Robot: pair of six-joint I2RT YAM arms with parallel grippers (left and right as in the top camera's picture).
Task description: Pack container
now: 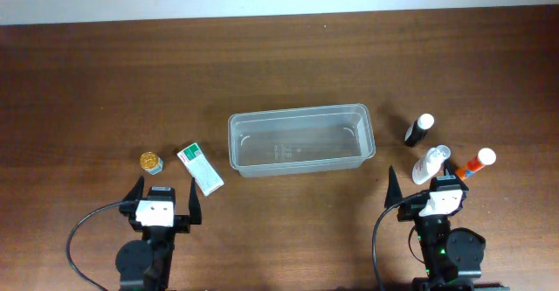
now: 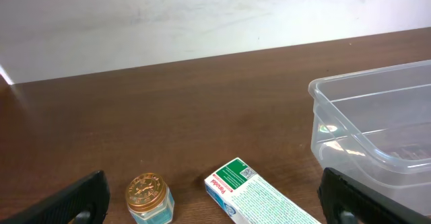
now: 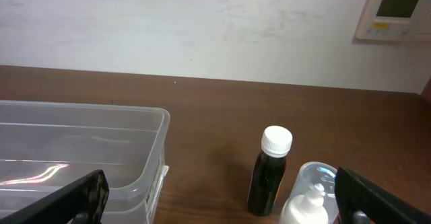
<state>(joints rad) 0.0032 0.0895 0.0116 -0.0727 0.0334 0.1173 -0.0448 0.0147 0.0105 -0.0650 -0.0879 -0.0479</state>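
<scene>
Packing not started: container [image 1: 297,114] sits empty mid-table, between the arms and a bit farther out. Left gripper [image 1: 166,195] and right gripper [image 1: 425,188] both gape wide, holding nothing. Next probably a reach for the box [image 1: 200,168] or jar [image 1: 151,162] near left, or the dark bottle [image 1: 419,129] on the right

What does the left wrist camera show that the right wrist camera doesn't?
Only left wrist: a small gold-lidded glass jar and a green-and-white cardboard box lying beside it. Only right wrist: an upright dark bottle with a white cap, a white pump bottle under a clear cap and a wall-mounted control panel. Both: the clear rectangular plastic container on the brown wooden table.
</scene>
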